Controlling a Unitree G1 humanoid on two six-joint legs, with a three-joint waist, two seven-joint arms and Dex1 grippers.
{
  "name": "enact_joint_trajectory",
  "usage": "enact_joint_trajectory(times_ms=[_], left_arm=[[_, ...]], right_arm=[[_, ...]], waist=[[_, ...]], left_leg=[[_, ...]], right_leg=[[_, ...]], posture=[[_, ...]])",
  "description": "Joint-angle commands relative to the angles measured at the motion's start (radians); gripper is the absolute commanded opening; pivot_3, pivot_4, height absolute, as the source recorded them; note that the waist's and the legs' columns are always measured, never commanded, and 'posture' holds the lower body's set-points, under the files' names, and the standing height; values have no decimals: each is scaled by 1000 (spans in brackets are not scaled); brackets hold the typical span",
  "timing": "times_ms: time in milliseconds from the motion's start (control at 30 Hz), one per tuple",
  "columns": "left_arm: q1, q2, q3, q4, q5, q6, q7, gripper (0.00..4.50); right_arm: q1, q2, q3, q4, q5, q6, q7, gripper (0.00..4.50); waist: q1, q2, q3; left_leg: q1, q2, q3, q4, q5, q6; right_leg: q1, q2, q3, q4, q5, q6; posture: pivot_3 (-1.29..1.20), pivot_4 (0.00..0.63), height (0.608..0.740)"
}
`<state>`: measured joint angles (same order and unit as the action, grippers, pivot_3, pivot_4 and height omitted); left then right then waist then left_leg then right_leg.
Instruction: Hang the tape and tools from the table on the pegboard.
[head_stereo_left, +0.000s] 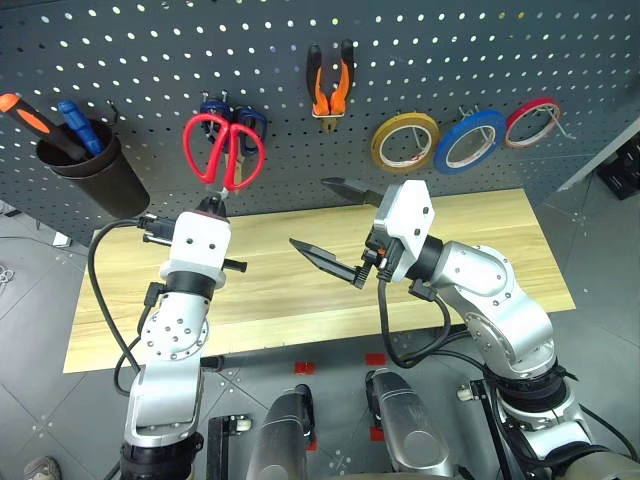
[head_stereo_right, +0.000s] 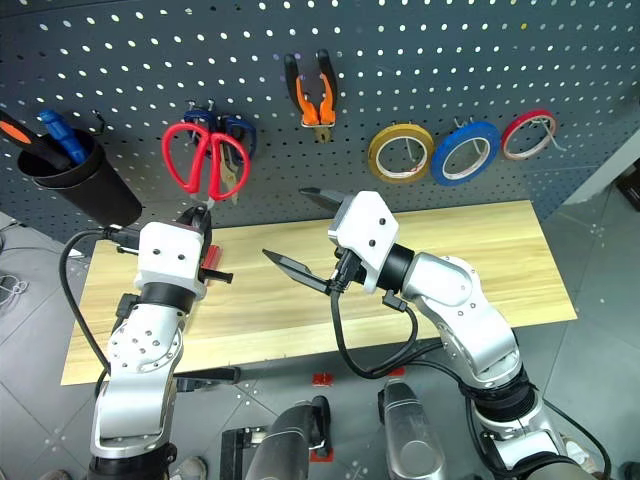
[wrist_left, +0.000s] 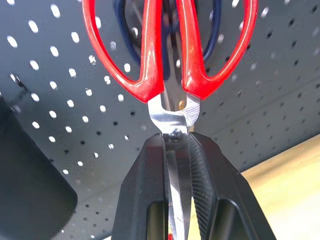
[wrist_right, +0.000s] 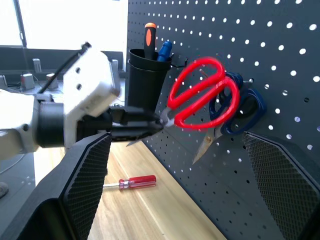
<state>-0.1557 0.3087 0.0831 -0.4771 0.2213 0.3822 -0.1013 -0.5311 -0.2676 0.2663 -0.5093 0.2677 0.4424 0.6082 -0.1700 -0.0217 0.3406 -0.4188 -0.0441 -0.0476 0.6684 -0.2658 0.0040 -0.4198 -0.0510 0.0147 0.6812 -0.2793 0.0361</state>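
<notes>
Pegboard (head_stereo_left: 140, 60) carries pliers (head_stereo_left: 330, 85), blue tape (head_stereo_left: 470, 140). Surface (head_stereo_left: 480, 250) holds screwdriver (wrist_right: 131, 183). Right hand (head_stereo_left: 340, 228) spread wide, empty. Left hand (head_stereo_left: 213, 208) clamped on blades of red scissors (head_stereo_left: 223, 150), handles up against pegboard over blue scissors (wrist_right: 240, 107).

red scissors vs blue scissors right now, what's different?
The red scissors are clamped by their blades in the left gripper, handles up at the pegboard; the blue scissors already hang on it, blades down. Red handle loops look larger than blue. Red sits in front, partly covering blue. Both have steel blades.
</notes>
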Motion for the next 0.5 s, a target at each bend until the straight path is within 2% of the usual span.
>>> enact_joint_trajectory(times_ms=[33,167,233,267,400,500], left_arm=[[-64,14,-6,64,-2,-51,-4,312],[-115,18,-13,136,-8,-78,-8,312],[-121,10,-5,151,-16,-79,-3,1037],[-120,6,-1,153,-23,-78,-4,1229],[-82,1,8,128,-41,-42,-14,2474],[-6,-19,47,111,-183,86,-112,3408]], right_arm=[[-21,15,-5,-15,18,-19,2,4500],[-30,24,-1,-7,14,-26,6,4500],[-35,28,1,-1,11,-29,6,4500],[-38,30,2,2,7,-31,4,4500],[-32,23,13,14,-17,-18,-7,4500],[-5,1,39,8,-23,76,-20,4500]], waist=[[1,0,0],[0,0,0],[-1,0,0],[-3,0,0],[-6,0,0],[-13,0,0]], left_leg=[[0,0,0,0,0,0],[-1,0,0,1,0,0],[-1,0,0,1,0,0],[-1,0,0,1,0,0],[0,0,0,1,0,0],[0,0,0,1,0,0]], right_leg=[[0,0,0,0,0,0],[0,0,0,0,0,0],[0,0,0,0,0,0],[0,0,0,0,0,0],[0,0,0,0,0,0],[0,0,1,0,0,0]], posture=[[-329,347,740],[-333,346,740],[-338,346,740],[-338,346,740],[-337,353,740],[-333,362,740]])
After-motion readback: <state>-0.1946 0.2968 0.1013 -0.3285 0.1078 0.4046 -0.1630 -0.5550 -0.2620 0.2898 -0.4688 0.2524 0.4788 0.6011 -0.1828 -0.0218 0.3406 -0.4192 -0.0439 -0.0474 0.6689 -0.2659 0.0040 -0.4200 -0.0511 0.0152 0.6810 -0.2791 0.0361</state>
